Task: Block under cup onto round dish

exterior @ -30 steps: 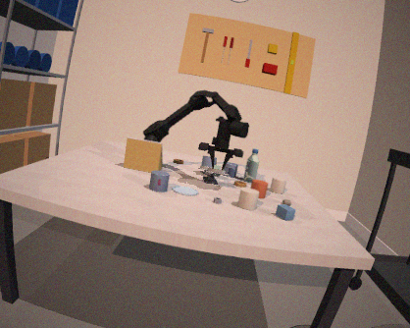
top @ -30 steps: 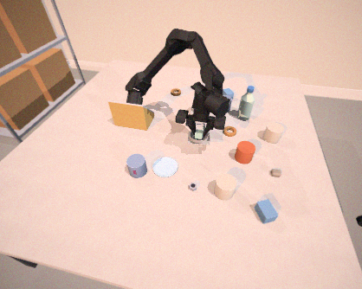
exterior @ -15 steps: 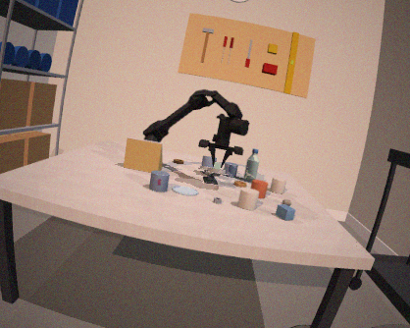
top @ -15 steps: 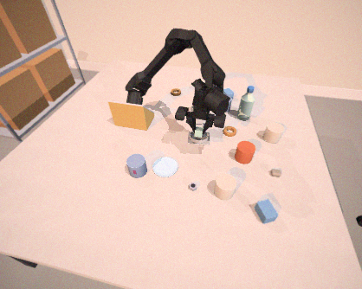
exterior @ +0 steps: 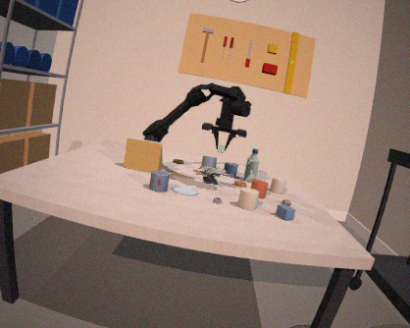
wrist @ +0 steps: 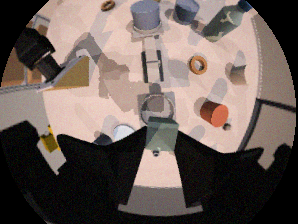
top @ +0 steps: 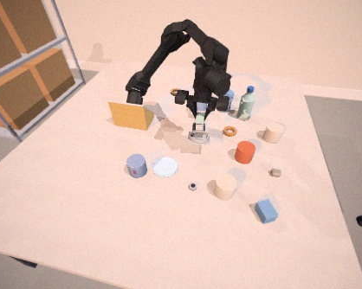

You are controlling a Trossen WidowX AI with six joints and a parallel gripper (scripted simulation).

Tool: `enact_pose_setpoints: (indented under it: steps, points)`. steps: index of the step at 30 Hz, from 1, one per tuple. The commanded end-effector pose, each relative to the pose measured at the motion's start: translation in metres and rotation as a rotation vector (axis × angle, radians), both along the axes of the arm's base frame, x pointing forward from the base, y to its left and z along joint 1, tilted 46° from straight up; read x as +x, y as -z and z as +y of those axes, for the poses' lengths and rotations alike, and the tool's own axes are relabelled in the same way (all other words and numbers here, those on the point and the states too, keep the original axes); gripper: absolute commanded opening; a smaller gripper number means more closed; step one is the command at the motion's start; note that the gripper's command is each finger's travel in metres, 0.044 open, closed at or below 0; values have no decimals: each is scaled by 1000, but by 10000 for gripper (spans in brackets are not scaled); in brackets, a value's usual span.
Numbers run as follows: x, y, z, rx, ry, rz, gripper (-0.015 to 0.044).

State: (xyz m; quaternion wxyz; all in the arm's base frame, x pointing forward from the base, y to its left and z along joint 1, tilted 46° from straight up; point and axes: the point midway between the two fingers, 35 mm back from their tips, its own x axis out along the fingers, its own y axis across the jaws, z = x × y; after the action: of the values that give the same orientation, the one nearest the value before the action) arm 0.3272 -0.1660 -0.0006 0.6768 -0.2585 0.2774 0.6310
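My gripper [top: 200,123] [exterior: 221,148] [wrist: 160,131] is shut on a pale green block [top: 199,118] [exterior: 221,149] [wrist: 162,131], held in the air above the table. In the wrist view the block overlaps the near edge of the balance's empty round pan [wrist: 143,112]. A grey-blue cup [exterior: 209,161] [wrist: 145,16] stands on the balance's far end. A darker blue cup [exterior: 230,169] [wrist: 186,12] stands to its right, off the balance. The round dish [top: 165,167] [exterior: 184,191] [wrist: 123,132] lies nearer the front, with nothing on it or above it.
A grey-blue cup with a red mark [top: 137,166] [exterior: 159,181] stands just left of the dish. An orange-yellow panel [top: 129,117] stands near the arm's base. A green bottle [top: 245,105], orange ring [top: 231,129], red cylinder [top: 245,152], beige cylinder [top: 225,187] and blue block [top: 266,211] stand rightward.
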Motion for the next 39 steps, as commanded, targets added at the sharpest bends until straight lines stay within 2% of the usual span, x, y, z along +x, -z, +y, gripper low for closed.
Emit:
enact_pose_setpoints:
  steps: [1, 9, 17, 24, 32, 39]
  points:
    - [-2, -3, -7, -4, -6, -4, 0]
    - [-46, 78, -26, -12, -4, -3, 0]
    - [-105, 155, -24, -11, -6, -2, 0]
    - [-109, 163, -21, -11, -6, -2, 0]
    - [-108, 189, 6, -9, -6, -3, 0]
    - [-107, 191, 8, -9, -6, -3, 0]
